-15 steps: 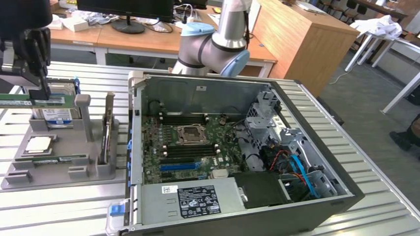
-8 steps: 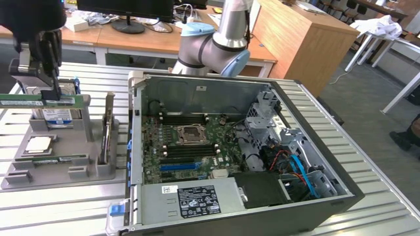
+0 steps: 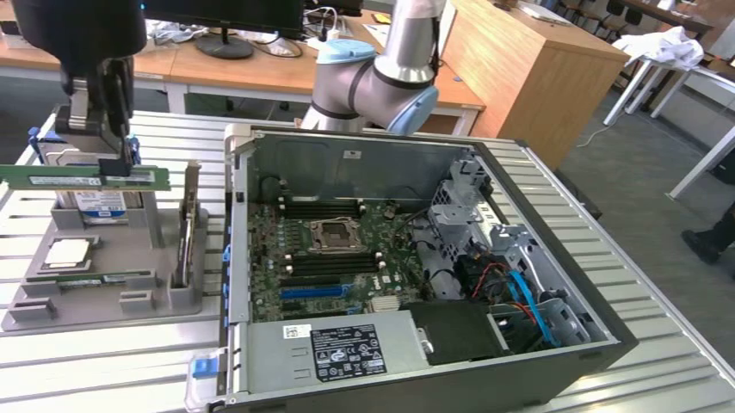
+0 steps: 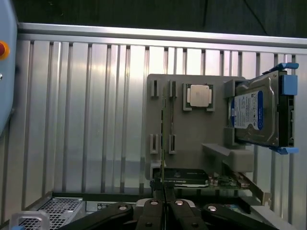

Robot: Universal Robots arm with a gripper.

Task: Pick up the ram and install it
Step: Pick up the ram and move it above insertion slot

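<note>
Over the grey tray [image 3: 34, 314], at the exterior view's left: my gripper [image 3: 112, 166], hanging above the parts holder.
Hand state: fingers nearly closed, pinched on the ram [image 3: 58, 179].
Ram, position: held level with its long edge down, clear of the tray, in front of the hard drive [image 3: 98, 206] and apart from the computer case [image 3: 236, 258].
Ram, wrist view: I take the thin dark line [image 4: 164, 134] running out from my gripper [image 4: 164, 199] to be its edge, though it is hard to make out.
Tray, contents: processor [image 3: 67, 251]; second green stick [image 3: 86, 280] standing on its long edge; an upright card [image 3: 189, 224]; hard drive standing on end.
Case: open on its side, motherboard [image 3: 333, 258] exposed, dark memory slots [image 3: 327, 207] beside the processor socket [image 3: 333, 232].
Surface: slatted metal table [image 3: 138, 361].
</note>
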